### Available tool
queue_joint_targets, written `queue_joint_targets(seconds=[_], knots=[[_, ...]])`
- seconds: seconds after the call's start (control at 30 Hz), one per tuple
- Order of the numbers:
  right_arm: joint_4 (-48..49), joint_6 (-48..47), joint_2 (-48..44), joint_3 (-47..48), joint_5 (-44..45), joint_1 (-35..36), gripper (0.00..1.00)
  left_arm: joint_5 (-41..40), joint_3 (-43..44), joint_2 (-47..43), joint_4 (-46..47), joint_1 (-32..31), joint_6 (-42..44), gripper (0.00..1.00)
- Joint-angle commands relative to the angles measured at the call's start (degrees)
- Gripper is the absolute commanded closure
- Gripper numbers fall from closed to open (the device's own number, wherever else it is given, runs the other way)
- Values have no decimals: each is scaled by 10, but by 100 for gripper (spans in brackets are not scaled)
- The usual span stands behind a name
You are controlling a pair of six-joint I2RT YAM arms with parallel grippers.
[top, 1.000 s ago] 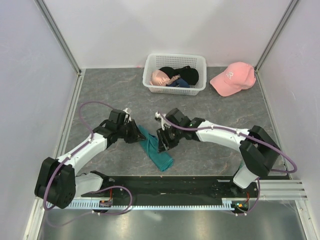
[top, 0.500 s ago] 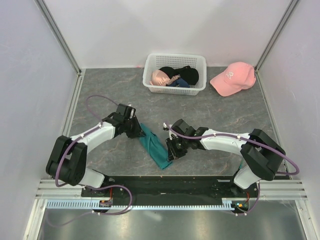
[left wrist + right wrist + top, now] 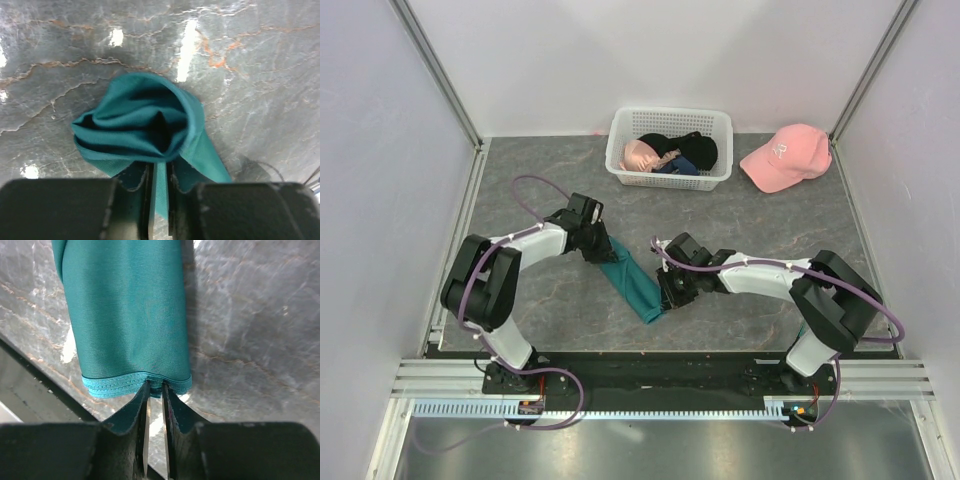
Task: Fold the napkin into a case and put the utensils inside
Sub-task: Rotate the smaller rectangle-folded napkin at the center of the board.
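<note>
Teal-green soft cloth napkin (image 3: 636, 285), folded into a narrow strip, is stretched between both tools over the grey marbled worktop (image 3: 760, 230). Left tool (image 3: 604, 253) is pinched tight on the bunched end ahead of it, and right tool (image 3: 666, 297) clamps the stitched hem at the other end.

left arm (image 3: 520, 245) folds sharply at the elbow, forearm reaching right; left gripper (image 3: 603, 248) is low, jaws pinched on a fold of the napkin (image 3: 635, 285). right arm (image 3: 760, 272) stretches left, right gripper (image 3: 670, 293) low, jaws clamped on the napkin's hem.
</note>
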Motion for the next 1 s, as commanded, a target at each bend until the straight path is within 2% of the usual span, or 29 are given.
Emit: queue_joint_targets(seconds=[0.0, 0.07, 0.23, 0.47, 0.77, 0.97], knots=[[-28, -36, -7, 21, 59, -6, 78, 10, 12, -73, 7, 2, 22, 78], [-47, -36, -22, 30, 58, -6, 77, 2, 13, -102, -7, 3, 23, 73], [-62, -25, -51, 56, 28, -5, 77, -4, 23, -94, -26, 18, 27, 73], [-50, -2, -59, 76, -21, 10, 76, -18, 49, -39, -29, 26, 34, 75], [39, 29, -19, 25, -57, 25, 78, -18, 110, 81, 4, 37, 45, 78], [30, 24, -14, 37, -47, 26, 78, -20, 92, 23, -5, 38, 43, 76]])
